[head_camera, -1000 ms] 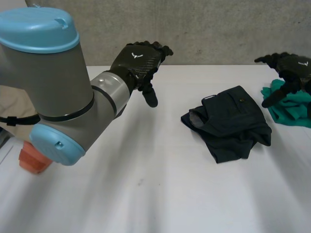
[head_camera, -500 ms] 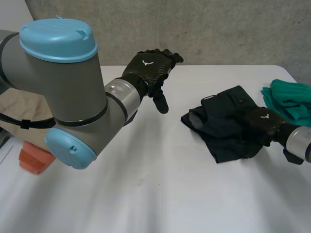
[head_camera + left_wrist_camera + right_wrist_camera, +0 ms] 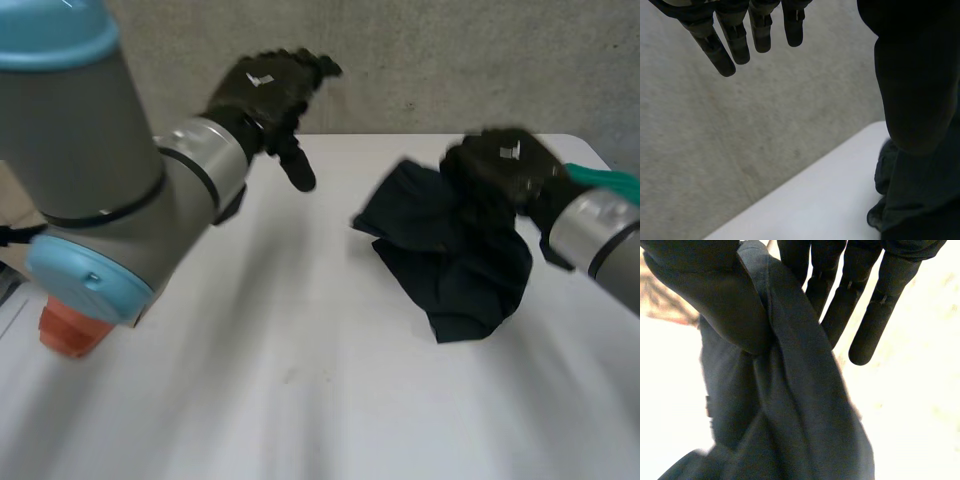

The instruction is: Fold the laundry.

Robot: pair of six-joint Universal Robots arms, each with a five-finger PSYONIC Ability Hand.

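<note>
A crumpled dark navy garment [image 3: 455,265] lies on the white table [image 3: 300,400] right of the middle. My right hand [image 3: 498,165] is at its far edge and holds a fold of it raised off the table. Seen from the right wrist, the thumb [image 3: 710,300] pinches the dark cloth [image 3: 795,410] against the fingers [image 3: 867,305]. My left hand [image 3: 265,88] hovers above the table's far left part with fingers straight and nothing in it. From the left wrist, its fingers [image 3: 740,37] spread out and the dark garment [image 3: 910,200] lies beyond.
A green cloth [image 3: 612,182] lies at the table's far right edge, just behind my right forearm. An orange object [image 3: 65,330] sits on the table's left side under my left arm. A grey wall [image 3: 450,60] stands behind the table.
My right hand came from the green cloth onto the dark garment, closed on it and lifted its far edge. My left hand shifted a little to the left, still open.
</note>
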